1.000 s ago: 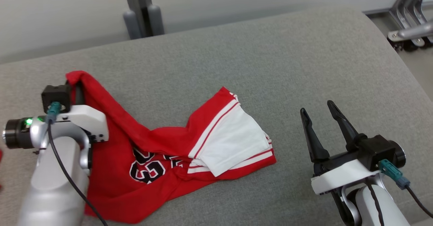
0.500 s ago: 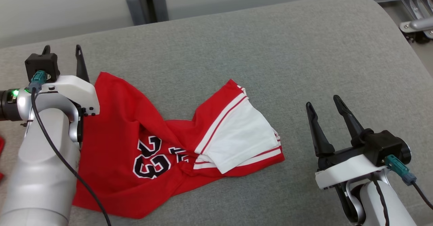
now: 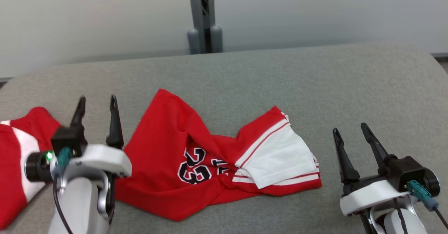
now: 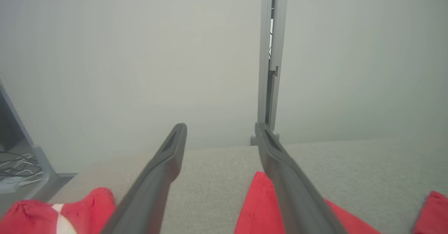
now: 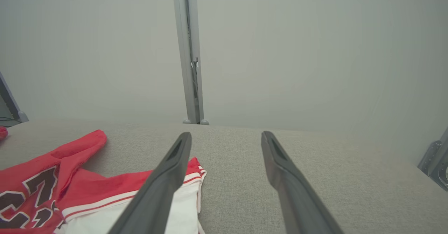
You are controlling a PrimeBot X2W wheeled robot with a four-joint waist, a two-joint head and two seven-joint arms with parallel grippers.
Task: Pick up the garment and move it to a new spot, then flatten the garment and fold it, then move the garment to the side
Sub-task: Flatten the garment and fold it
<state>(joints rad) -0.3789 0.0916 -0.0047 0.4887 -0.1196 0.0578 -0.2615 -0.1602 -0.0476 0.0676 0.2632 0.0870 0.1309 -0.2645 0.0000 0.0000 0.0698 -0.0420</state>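
The garment point(image 3: 164, 164), red with white trim and a black 23, lies crumpled in the middle of the grey surface point(image 3: 315, 80), in the lower centre of the head view. Neither arm has hold of it. The left pincer point(image 3: 97, 100), lower left of the frame, has its 2 fingers spread wide with nothing between them. The right pincer point(image 3: 350, 128), lower right, is spread just as wide and is equally empty.

The garment's long axis runs across the frame, from a red corner at upper left down to the white-trimmed end at lower right, with a twist bunched near the number. The left pincer is the nearer one. Its fingers stand just beside the garment's left edge, and in the left wrist view the red corner sits right against 1 finger. The right pincer is apart from the white hem, with bare grey between them, and the hem lies to its left.

Flattening looks like the step in hand, and each end already faces its own arm. A second red and white cloth point(image 3: 14, 157) lies at the far left edge, close beside the left pincer, so that arm risks catching the wrong fabric.
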